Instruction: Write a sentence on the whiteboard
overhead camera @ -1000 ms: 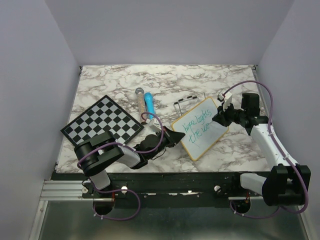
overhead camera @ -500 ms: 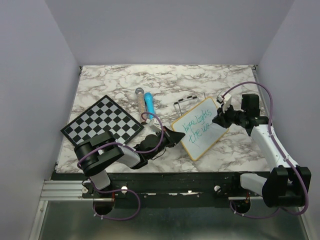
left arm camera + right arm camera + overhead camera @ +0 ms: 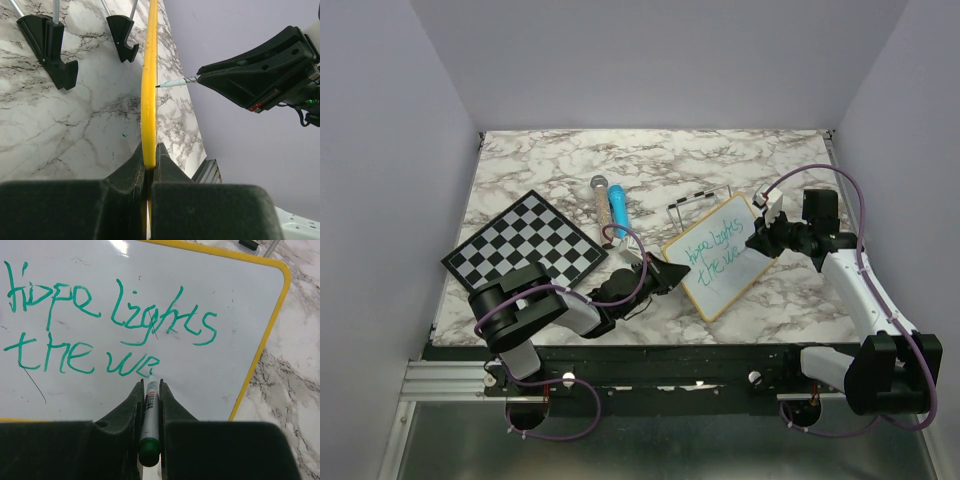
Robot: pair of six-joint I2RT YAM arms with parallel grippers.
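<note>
The sentence (image 3: 107,335) on the whiteboard (image 3: 720,255) is almost completed.

The whiteboard is found on the right half of the table (image 3: 620,160), turned diagonally, between the two arms and well apart from the chessboard (image 3: 524,248); its yellow edge is clamped between the jaws of the left tool (image 3: 149,150); a green marker (image 3: 148,412) is clamped in the right tool (image 3: 150,389), and its tip is placed at the end of the lower line; two green lines can be read, "Hope lights" above and "the wa" below, though the last letter is not clear; from this it is judged that most of the writing is done and that only the end of the last word is left; whether the tip is really touching the white surface cannot be told.
</note>
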